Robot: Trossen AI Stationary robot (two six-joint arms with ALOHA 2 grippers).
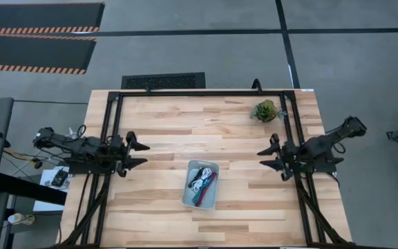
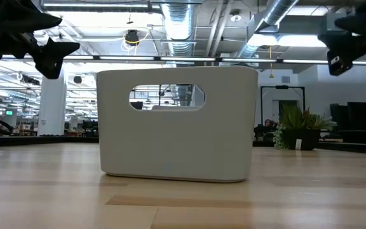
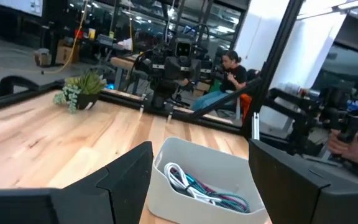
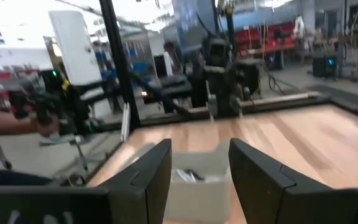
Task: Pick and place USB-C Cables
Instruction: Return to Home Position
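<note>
Fingers [image 3: 126, 174] of the left gripper [image 1: 142, 153] are spread apart with nothing between them; the right gripper [image 1: 262, 158] is the same, its fingers [image 4: 148, 171] wide and empty. The USB-C Cables [image 1: 200, 183] lie tangled together inside the gray bin [image 1: 197, 206]. White, teal and magenta strands [image 3: 204, 186] show in the left wrist view, and a dark strand shows from above. No cable is seen on the wood outside the bin. The bin sits on the table [image 1: 157, 124] slightly skewed to the table edges, and from table height it shows as a plain wall with an oval handle cutout [image 2: 176, 140]. The left gripper is on the bin's left side, well apart from it and pointing toward it. The right gripper is on the bin's right side, also well apart, facing back at it [image 4: 197, 193]. Both are off the tabletop. A small green plant [image 1: 264, 111] stands beyond the bin, toward the right arm's side and well apart from the bin. A seated person [image 3: 232, 71] is in the room behind the table.
</note>
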